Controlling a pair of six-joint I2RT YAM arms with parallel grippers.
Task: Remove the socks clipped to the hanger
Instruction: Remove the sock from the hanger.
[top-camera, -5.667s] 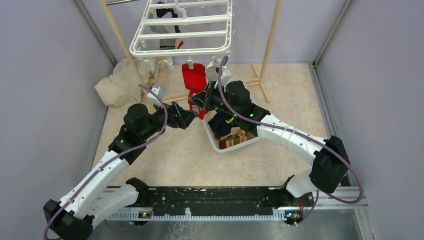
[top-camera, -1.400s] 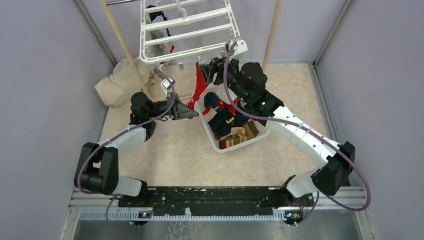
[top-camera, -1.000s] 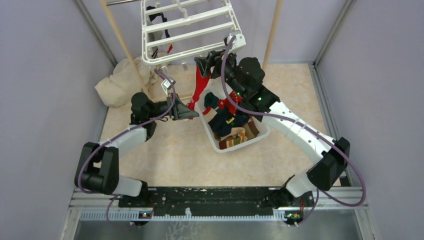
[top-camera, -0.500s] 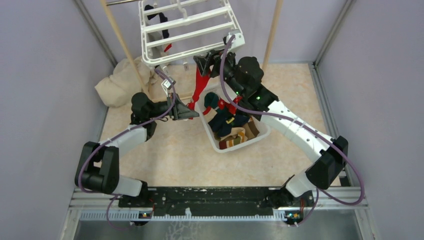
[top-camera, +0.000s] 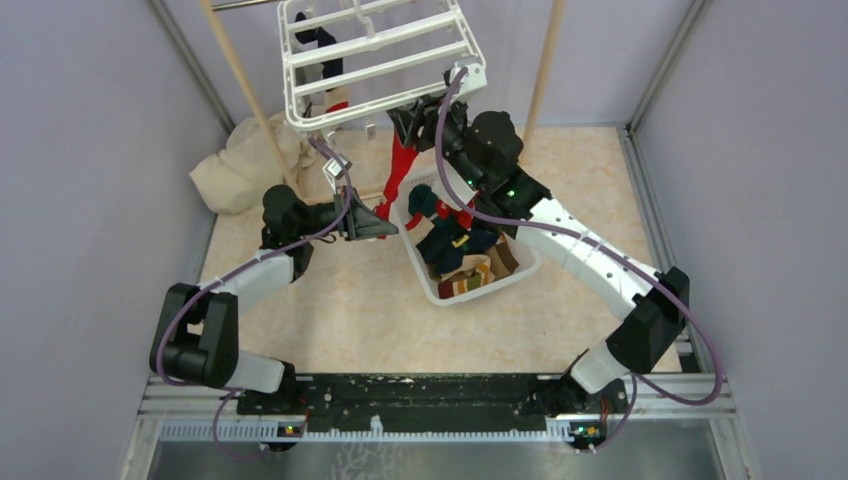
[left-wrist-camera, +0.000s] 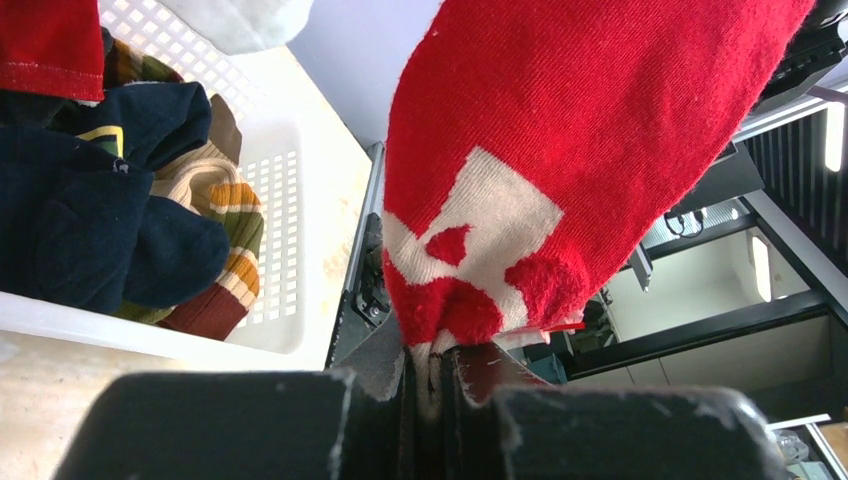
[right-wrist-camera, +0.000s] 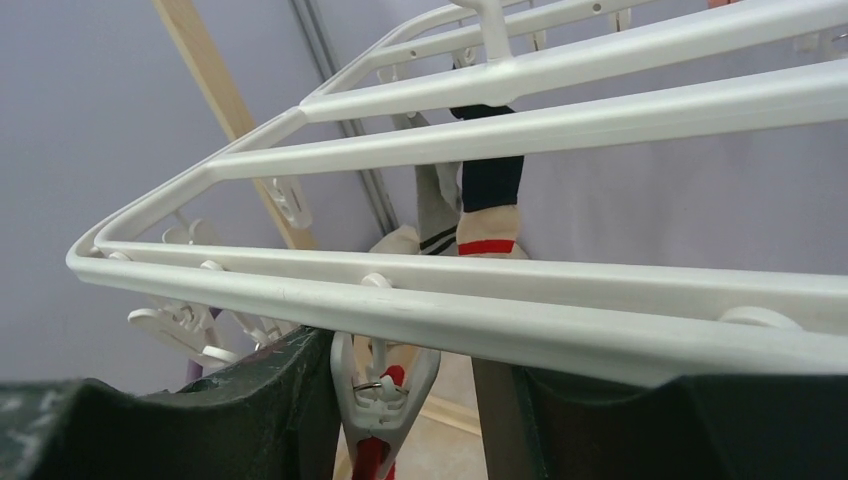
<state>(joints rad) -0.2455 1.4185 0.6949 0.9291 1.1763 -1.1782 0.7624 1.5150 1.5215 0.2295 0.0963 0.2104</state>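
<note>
Top view: a white plastic rectangular hanger frame with crossbars (top-camera: 375, 60) is seen tilted at the far end of the counter. A red knitted sock with a cream patch (top-camera: 400, 170) is stretched downward from the hanger's near edge. Its lower end is pinched by the left tool (top-camera: 385, 228), below that edge. The right tool (top-camera: 412, 112) is raised to the hanger's near edge, at the sock's top. A white slatted plastic basket (top-camera: 470, 288), with loose socks in it, is set below the hanger's near right corner. A dark navy sock (top-camera: 318, 45) is clipped under the hanger's far left side.

Left wrist view: the toe of the red sock (left-wrist-camera: 560, 180) is clamped between the pressed-together jaws of the left tool (left-wrist-camera: 432, 365).

Right wrist view: a small white spring clip (right-wrist-camera: 382, 385) is hung under the hanger's near bar, red fabric in its mouth. The right tool's jaws are spread to either side of it, and a gap is seen on one side.

If the dangling clip is squeezed off-centre, it could be lost sideways. With the sock pulled against a shut clip, the hanger would be dragged over, or the fabric drawn out of the left tool.
</note>
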